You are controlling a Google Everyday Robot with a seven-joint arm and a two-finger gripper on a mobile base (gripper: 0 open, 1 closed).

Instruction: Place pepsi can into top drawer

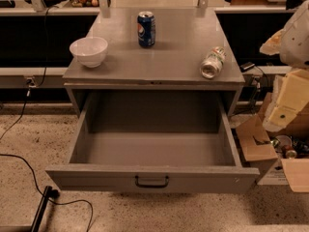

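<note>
The big grey metal cabinet has a flat top. Its wide grey metal top drawer is pulled all the way out, with a small dark handle in the middle of its front. The robot's pale cream gripper hangs past the right edge of the cabinet, about level with its front edge. This claw is spread wide open.

A round white bowl sits near the front left corner of the top. A silver and white can with green markings lies on its side near the front right corner.

The small dark-blue pepsi can stands upright near the middle of the top, well apart from the gripper, to its left and farther back.
</note>
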